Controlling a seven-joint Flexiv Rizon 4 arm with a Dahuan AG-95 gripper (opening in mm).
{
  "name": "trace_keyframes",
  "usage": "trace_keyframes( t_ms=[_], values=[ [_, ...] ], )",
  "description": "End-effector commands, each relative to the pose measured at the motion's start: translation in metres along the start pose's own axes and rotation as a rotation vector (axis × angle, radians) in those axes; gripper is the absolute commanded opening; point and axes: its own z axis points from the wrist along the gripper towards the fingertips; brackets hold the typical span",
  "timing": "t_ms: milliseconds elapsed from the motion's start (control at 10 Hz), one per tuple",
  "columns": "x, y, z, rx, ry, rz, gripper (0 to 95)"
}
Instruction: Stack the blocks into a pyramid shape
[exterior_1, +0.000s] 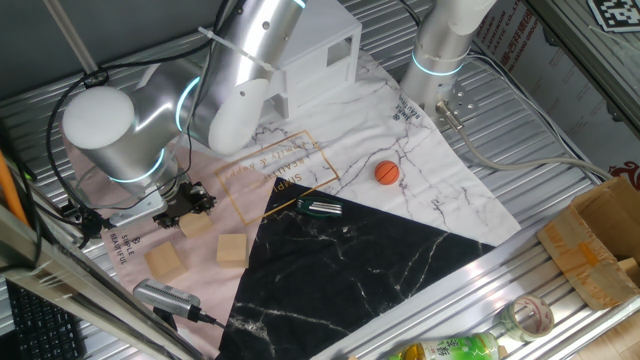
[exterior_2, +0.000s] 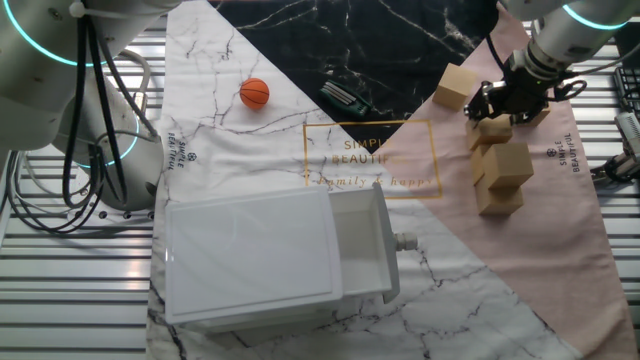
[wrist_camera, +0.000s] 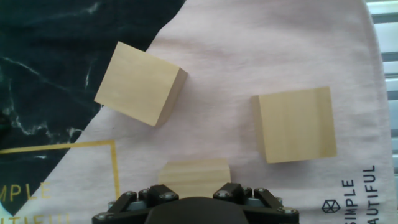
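Blocks first: in the hand view we count three, all plain tan wood on the pink part of the mat (wrist_camera: 249, 56). One tilted block (wrist_camera: 140, 83) sits at the edge where pink meets the black marble patch, a second squared-up block (wrist_camera: 295, 124) lies off to the right of it and well apart, and a third block (wrist_camera: 194, 171) pokes out right at the gripper (wrist_camera: 194, 198), partly hidden by the dark gripper body. We honestly can't tell whether the fingers are pinched on that block or just sitting above it, since the fingertips themselves don't show.

From one fixed view we see the gripper (exterior_1: 190, 200) low over the mat with a block (exterior_1: 196, 224) right under it, plus two loose ones nearby, one (exterior_1: 232, 249) close to the black patch and one (exterior_1: 164, 262) near the mat's edge.

From the other fixed view the gripper (exterior_2: 503, 100) is down beside a cluster of stacked blocks (exterior_2: 500, 170), with a single block (exterior_2: 455, 86) sitting apart near the black area. How many are in that cluster is hard for us to say.

Also on the mat: an orange ball (exterior_2: 254, 93), a white cabinet with an open drawer, and a small dark and green gadget (exterior_2: 346, 96) on the black section.
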Motion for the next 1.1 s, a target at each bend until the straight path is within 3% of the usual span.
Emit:
trace_keyframes(
  t_ms=[100,1100],
  values=[
    [0.0004,-0.0009,0.0000,0.010,0.006,-0.001,0.0],
    [0.0009,-0.0018,0.0009,0.088,-0.012,0.023,0.0]
  ],
)
